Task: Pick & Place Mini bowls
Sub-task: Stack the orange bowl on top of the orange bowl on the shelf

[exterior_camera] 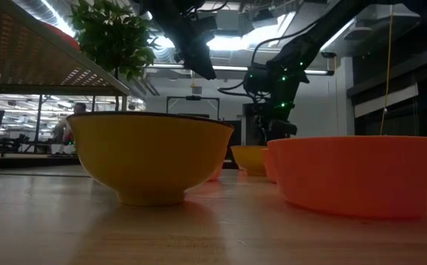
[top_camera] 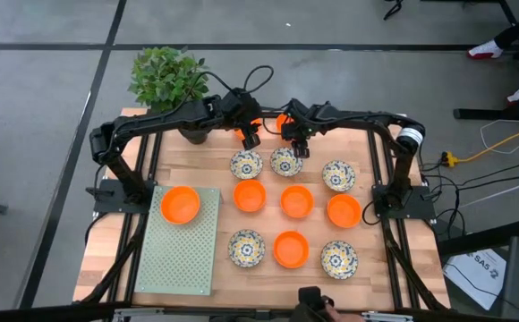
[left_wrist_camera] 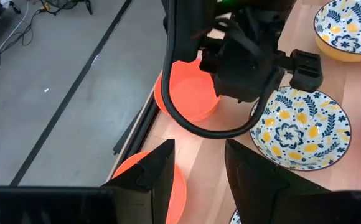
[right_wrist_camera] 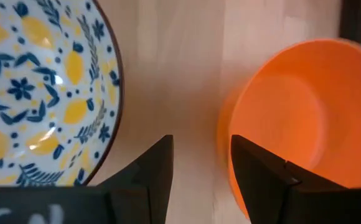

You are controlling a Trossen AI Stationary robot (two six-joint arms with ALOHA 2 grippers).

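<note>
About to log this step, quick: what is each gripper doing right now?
Left gripper: open, empty, above the table's far edge.
Right gripper: open, empty, hovering between a patterned bowl and an orange bowl.

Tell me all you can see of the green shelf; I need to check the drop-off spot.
The green shelf is a pale green rectangle with a fine dotted texture, possibly perforated. It stands on legs above the wooden table's left side, long edge running front to back, by the left arm's base. One plain orange bowl sits upright on its far end; the rest is bare. Neither hand touches it.
</note>
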